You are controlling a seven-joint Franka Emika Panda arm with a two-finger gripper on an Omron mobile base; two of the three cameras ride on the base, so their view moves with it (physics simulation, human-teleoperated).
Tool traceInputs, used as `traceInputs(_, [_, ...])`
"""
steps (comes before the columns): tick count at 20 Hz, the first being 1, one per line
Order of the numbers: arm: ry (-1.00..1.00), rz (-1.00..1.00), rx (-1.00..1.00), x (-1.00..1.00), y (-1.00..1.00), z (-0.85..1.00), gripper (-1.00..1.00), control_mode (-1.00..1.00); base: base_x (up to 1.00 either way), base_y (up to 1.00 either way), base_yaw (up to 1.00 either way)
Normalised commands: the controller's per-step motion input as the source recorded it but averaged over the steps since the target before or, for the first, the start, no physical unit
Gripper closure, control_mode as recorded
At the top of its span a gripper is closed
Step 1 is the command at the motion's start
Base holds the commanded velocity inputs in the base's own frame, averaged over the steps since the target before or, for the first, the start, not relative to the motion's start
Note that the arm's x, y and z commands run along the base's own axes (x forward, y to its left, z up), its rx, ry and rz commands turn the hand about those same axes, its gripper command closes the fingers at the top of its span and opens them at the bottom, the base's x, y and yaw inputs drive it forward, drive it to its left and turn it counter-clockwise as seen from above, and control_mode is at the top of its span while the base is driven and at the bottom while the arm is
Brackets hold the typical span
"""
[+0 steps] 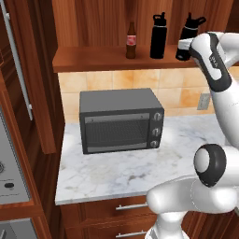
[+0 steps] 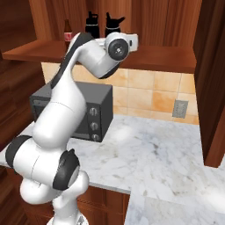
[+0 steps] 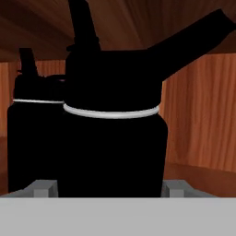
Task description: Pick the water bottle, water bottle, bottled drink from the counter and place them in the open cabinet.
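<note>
Black water bottle [image 3: 113, 138] sits between the gripper [image 3: 110, 189] fingers (grip or release, I cannot tell). All 3 bottles stand on the cabinet shelf [image 1: 93, 58], so placing looks nearly done.

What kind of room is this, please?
A kitchen, most likely: a toaster oven stands on a marble counter, with tiled backsplash behind and a wooden cabinet shelf above.

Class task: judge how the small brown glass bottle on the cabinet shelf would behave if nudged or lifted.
The bottled drink stands upright, tall and slim on a small base, so a sideways nudge would probably tip it. If it is glass, as it looks, it is likely rigid, smooth and breakable. Once lying down, its round body could roll along the shelf.
</note>
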Motion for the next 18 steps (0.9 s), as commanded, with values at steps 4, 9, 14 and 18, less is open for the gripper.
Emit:
traceInputs(4, [0.07,0.02,-0.06,0.61,-0.11,-0.12,1.00,-1.00,0.00,0.00,0.00])
traceInputs(9, [0.06,0.00,-0.10,0.57,-0.07,-0.17,1.00,-1.00,0.00,0.00,0.00])
traceInputs(14, [0.01,0.00,-0.04,0.47,-0.01,-0.21,1.00,-1.00,0.00,0.00,0.00])
traceInputs(18, [0.04,0.00,0.03,0.25,-0.03,-0.23,1.00,-1.00,0.00,0.00,0.00])
